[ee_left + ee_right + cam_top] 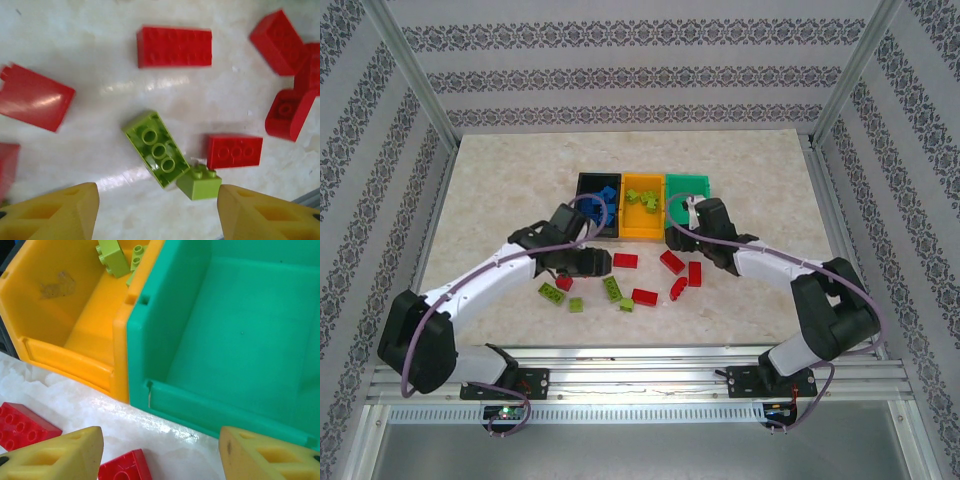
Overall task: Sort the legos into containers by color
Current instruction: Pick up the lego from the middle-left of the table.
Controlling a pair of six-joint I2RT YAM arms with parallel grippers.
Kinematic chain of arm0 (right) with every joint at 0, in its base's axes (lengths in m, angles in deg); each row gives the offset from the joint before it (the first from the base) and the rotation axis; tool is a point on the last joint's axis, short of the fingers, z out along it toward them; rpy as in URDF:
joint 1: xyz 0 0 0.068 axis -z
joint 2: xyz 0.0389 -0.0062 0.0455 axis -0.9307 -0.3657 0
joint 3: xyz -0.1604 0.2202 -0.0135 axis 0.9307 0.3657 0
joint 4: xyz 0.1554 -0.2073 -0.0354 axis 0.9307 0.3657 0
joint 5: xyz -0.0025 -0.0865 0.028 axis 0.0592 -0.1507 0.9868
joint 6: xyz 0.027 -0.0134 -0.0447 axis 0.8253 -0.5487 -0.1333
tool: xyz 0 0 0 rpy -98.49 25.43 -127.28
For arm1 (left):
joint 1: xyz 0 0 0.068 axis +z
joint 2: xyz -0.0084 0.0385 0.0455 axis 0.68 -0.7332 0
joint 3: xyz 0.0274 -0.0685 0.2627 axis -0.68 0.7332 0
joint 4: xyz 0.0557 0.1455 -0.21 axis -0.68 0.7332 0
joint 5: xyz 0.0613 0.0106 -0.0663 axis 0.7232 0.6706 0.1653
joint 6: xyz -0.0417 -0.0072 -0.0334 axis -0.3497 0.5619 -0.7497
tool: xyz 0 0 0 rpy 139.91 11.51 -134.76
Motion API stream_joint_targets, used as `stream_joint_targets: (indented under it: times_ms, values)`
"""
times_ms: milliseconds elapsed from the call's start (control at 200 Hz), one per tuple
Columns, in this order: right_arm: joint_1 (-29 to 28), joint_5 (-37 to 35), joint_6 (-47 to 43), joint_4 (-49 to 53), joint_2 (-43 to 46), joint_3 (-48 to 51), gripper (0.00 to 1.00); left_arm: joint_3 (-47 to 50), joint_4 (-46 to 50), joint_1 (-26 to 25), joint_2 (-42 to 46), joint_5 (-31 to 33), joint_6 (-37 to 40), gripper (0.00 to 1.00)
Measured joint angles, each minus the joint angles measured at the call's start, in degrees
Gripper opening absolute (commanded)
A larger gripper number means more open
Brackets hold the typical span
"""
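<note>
Yellow fingertips (55,212) of the left pincer (157,215) stand wide apart and empty, hovering above an upturned lime brick (157,155) whose four o'clock corner touches a small lime brick (199,182). Likewise wide and empty, the right pincer (160,455) hangs at the six o'clock lip of the green bin (225,340), with red bricks (22,427) on the desk (75,400) beneath it. From above, three bins sit in a touching row at twelve o'clock of the loose pile: the black bin (583,195) at the nine o'clock end, the orange-yellow bin (642,233) in the middle and the green one at three o'clock. Blue bricks (603,198) lie in the black bin, too bunched to count. At least two lime ones lie in the orange-yellow bin. The green bin's floor, as far as the right wrist view shows it, is bare. Loose on the desk I count seven red and four lime, no blue. So blue seems finished, lime under way, red not yet begun. The step in hand reads as a lime pick by the left arm. It calls for a descent straddling the upturned brick's long sides, closing without dragging the small neighbour, then a carry toward twelve o'clock. Red would presumably go to the green bin.
</note>
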Motion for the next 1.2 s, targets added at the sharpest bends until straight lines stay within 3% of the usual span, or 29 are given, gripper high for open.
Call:
stream_joint_targets:
  times_ms: [220, 779, 959, 1054, 1199]
  values:
    - [-0.1, -0.2, 0.0, -3.2, 1.1, 1.5, 0.63, 0.0, 1.0, -7.1, -5.2, 3.0, -4.9, 0.63]
    - [-1.6, 0.0, 0.1, -4.4, 2.3, 1.9, 0.64, -1.9, -4.8, -7.4, -18.6, 4.9, -14.3, 0.62]
    - [-1.6, 0.0, 0.1, -4.3, 2.6, 2.2, 0.64, -4.1, -3.7, -7.5, -20.5, 6.0, -15.2, 0.53]
    - [-1.6, 0.1, 0.1, -4.3, 2.6, 2.2, 0.64, -4.4, -2.8, -7.5, -20.8, 6.7, -15.1, 0.40]
    - [-1.6, 0.1, 0.2, -4.3, 2.6, 2.2, 0.64, -4.5, -2.8, -7.5, -20.8, 7.1, -14.9, 0.32]
